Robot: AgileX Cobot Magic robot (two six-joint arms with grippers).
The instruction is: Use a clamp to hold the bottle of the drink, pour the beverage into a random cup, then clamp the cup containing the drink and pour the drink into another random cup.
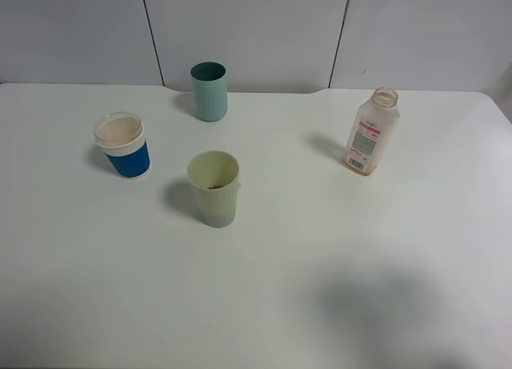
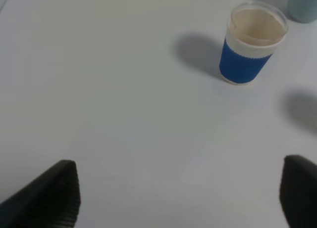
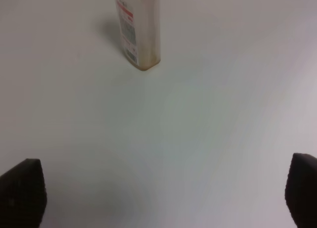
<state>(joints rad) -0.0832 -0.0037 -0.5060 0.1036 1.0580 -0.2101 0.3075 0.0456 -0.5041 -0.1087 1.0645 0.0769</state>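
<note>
Evidently work is not begun; the bottle stands upright on the table at its right, well apart from the blue cup, teal cup and green cup; left gripper and right gripper gape wide, holding nothing; both pours remain.

Obstacles, four, all upright on the white table: bottle alone at right; teal cup at back, blue-sleeved cup at left, pale green cup nearest the front, each apart from the others with gaps between. Free room: wide open lane between pale green cup and bottle; open surface across the whole front and around the bottle.
</note>
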